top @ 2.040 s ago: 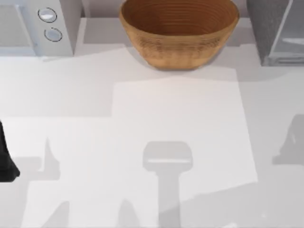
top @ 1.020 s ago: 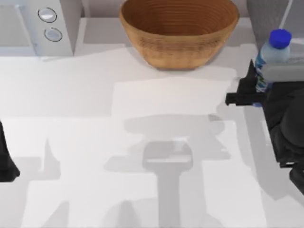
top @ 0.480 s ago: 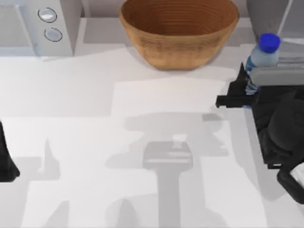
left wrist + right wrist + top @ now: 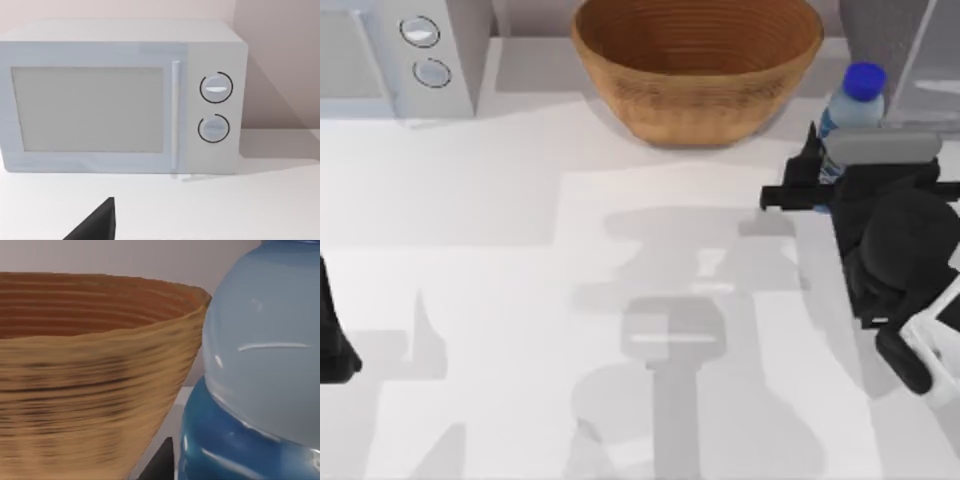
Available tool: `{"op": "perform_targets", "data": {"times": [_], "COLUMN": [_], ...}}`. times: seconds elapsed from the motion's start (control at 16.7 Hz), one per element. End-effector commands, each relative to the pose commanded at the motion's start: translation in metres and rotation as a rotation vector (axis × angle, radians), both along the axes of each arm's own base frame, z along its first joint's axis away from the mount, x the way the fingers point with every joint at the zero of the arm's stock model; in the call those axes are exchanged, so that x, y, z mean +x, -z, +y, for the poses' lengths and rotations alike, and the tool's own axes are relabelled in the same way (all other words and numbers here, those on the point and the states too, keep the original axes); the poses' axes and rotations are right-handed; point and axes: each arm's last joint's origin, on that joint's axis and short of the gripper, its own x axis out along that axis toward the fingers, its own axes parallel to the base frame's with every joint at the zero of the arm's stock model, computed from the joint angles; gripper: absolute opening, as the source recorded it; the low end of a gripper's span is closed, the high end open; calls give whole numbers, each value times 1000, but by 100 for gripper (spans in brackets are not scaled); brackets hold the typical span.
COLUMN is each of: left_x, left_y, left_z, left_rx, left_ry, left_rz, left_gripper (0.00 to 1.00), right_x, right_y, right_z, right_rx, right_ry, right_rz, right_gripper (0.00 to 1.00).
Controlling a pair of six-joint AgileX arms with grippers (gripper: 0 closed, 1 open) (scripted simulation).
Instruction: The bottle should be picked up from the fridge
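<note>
Pale-blue plastic, the bottle (image 4: 848, 115) stands upright, grasped by the right gripper (image 4: 825, 170) just right of the wooden bowl (image 4: 697, 65), near the fridge (image 4: 900, 45). Left arm (image 4: 332, 335) sits parked at the table's left edge; whether its fingers are apart cannot be told.

I am working over what reads as a kitchen counter, rendered in simulation: a plain white worktop (image 4: 520, 200) set against a pale wall. At the top view's far left stands a white microwave (image 4: 120, 97) with a glass door, a vertical handle and two round knobs, at the far right a dark grey speckled fridge (image 4: 880, 40) with a pale glassy front panel. Between them sits a large ribbed wooden bowl (image 4: 695, 65), the sort of serving piece that belongs with kitchen appliances like these.
</note>
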Motion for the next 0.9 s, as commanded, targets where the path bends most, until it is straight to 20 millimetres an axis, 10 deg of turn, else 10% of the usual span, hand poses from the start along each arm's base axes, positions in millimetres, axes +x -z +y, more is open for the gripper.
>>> {"op": "perform_targets", "data": {"times": [0.42, 0.9], "left_x": [0, 0], "left_y": [0, 0], "left_z": [0, 0], "left_rx": [0, 0], "left_ry": [0, 0], "left_rz": [0, 0], "left_gripper": [100, 100], "right_x": [19, 19], "right_y": [11, 11], "right_z": [-1, -1], "right_rx": [3, 3], "right_ry": [1, 1], "right_rz": [-4, -4], "right_gripper": [0, 60]}}
